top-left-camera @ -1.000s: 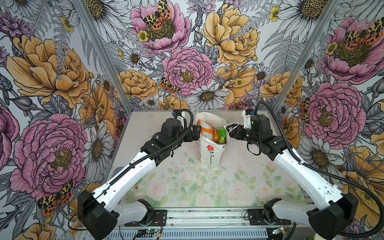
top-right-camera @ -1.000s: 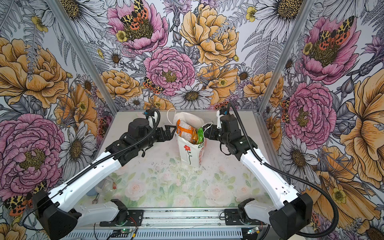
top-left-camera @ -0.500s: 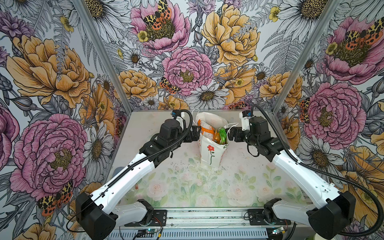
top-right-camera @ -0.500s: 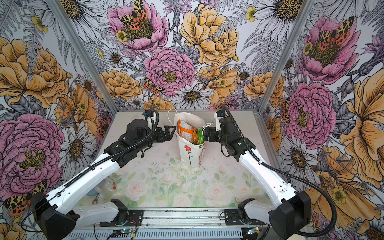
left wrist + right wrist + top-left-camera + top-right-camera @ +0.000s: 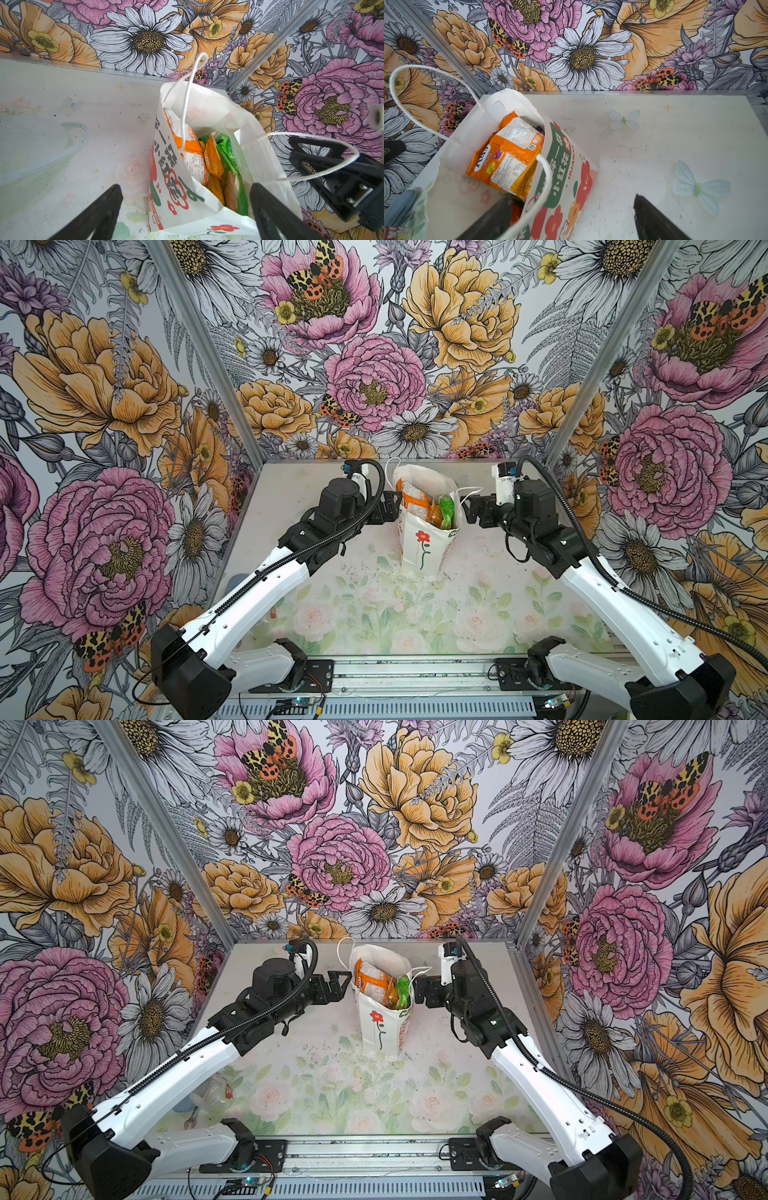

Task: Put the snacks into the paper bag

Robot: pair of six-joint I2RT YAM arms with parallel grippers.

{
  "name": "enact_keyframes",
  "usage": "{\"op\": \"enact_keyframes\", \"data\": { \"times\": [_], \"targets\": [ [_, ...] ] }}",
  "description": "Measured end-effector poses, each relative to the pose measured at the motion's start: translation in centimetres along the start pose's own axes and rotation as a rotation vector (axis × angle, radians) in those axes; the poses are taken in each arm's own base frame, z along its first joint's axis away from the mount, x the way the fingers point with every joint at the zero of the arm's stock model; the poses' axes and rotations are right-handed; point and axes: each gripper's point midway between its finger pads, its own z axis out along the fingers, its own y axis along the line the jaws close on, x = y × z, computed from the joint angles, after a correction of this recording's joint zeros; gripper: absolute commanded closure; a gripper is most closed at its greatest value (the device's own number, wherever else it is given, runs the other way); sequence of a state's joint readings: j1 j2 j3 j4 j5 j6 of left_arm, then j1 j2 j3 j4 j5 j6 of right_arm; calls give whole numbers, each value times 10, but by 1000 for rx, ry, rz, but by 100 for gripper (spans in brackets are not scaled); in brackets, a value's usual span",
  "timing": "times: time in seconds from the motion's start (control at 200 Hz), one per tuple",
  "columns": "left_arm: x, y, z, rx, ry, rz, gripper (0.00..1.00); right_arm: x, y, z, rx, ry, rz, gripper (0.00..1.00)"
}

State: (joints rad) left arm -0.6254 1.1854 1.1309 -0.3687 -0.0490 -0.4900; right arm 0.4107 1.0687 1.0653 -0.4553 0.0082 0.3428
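Observation:
The white paper bag [image 5: 422, 547] [image 5: 380, 1027] stands upright at the back middle of the table, mouth open. Snacks fill it: an orange packet [image 5: 413, 497] [image 5: 506, 162], a green one [image 5: 446, 510] [image 5: 230, 149] and a yellow-orange one [image 5: 212, 160]. My left gripper [image 5: 390, 508] [image 5: 185, 187] is open at the bag's left rim, and the bag's near corner shows between its fingers. My right gripper [image 5: 471, 508] [image 5: 571, 203] is open at the right rim. It is just outside the printed side wall. A cord handle [image 5: 332, 168] loops over it.
A clear plastic container [image 5: 41, 145] [image 5: 212, 1094] lies on the table left of the bag, under the left arm, with a small wrench [image 5: 189, 1121] near it. The back wall stands close behind the bag. Pale butterflies [image 5: 625, 119] are printed on the table.
The right gripper's jaws have spread wider at the bag's right side. The left arm and the bag have hardly moved.

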Motion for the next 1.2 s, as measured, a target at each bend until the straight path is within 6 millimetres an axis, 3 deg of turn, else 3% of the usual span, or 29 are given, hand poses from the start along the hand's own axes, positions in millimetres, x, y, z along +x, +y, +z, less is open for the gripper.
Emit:
{"op": "enact_keyframes", "data": {
  "times": [0.34,0.606,0.801,1.041,1.201],
  "targets": [
    [-12,19,-20,-43,-66,17,1,13,-5,-10,8,4,-2,6],
    [-22,72,-45,-255,-185,36,1,27,-26,-22,99,-13,-14,6],
    [-15,132,-58,-523,-316,32,1,40,-84,-30,373,-60,33,6],
    [19,233,-64,-883,-352,32,1,89,-169,-32,732,-68,146,6],
    [28,271,-65,-1032,-357,100,1,118,-205,-23,863,-96,131,4]
  ]
}}
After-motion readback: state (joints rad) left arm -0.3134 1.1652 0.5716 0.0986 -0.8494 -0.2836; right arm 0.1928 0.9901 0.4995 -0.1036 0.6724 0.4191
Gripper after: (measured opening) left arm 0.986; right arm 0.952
